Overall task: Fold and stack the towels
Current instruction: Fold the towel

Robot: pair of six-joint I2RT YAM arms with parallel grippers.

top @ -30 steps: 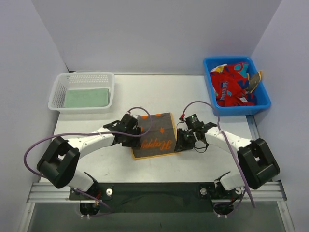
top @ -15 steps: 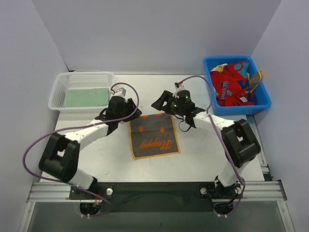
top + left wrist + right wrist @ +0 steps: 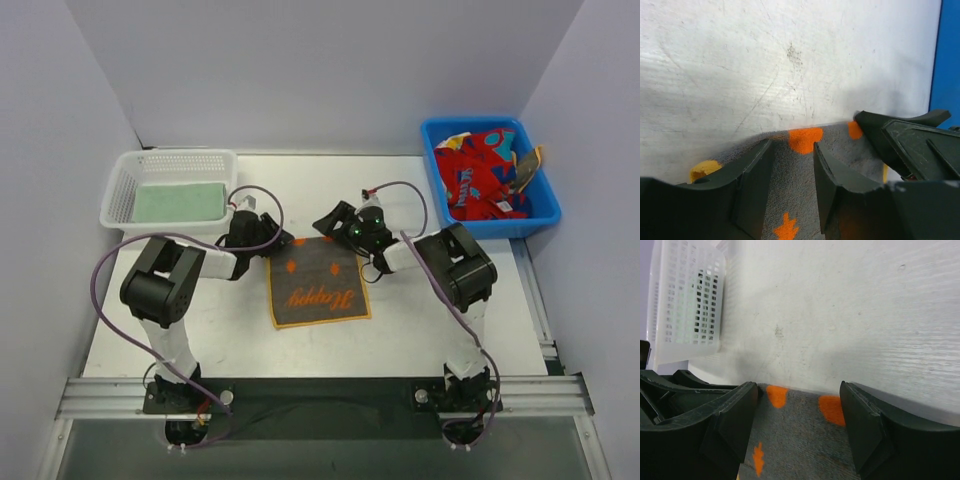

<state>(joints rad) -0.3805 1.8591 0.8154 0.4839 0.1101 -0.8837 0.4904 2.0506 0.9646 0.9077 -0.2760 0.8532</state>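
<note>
A grey towel with orange marks and orange lettering (image 3: 318, 285) lies flat on the table's middle. My left gripper (image 3: 277, 243) is at its far left corner, and my right gripper (image 3: 333, 220) is at its far edge, right of centre. In the left wrist view the left gripper (image 3: 792, 146) is open, its fingers astride the towel's far edge (image 3: 790, 190). In the right wrist view the right gripper (image 3: 799, 387) is wide open over the same edge (image 3: 800, 440). A pale green towel (image 3: 180, 202) lies folded in the white basket. Red towels with blue shapes (image 3: 485, 172) fill the blue bin.
The white mesh basket (image 3: 118, 190) stands at the back left and shows in the right wrist view (image 3: 687, 300). The blue bin (image 3: 545, 210) stands at the back right. The two grippers are close together, and each one's fingers show in the other's wrist view.
Both grippers went from the towel's sides to its far edge, and the towel now lies straighter. Since half a second ago the arms' elbows have drawn in, with the grippers staying at the far edge.
</note>
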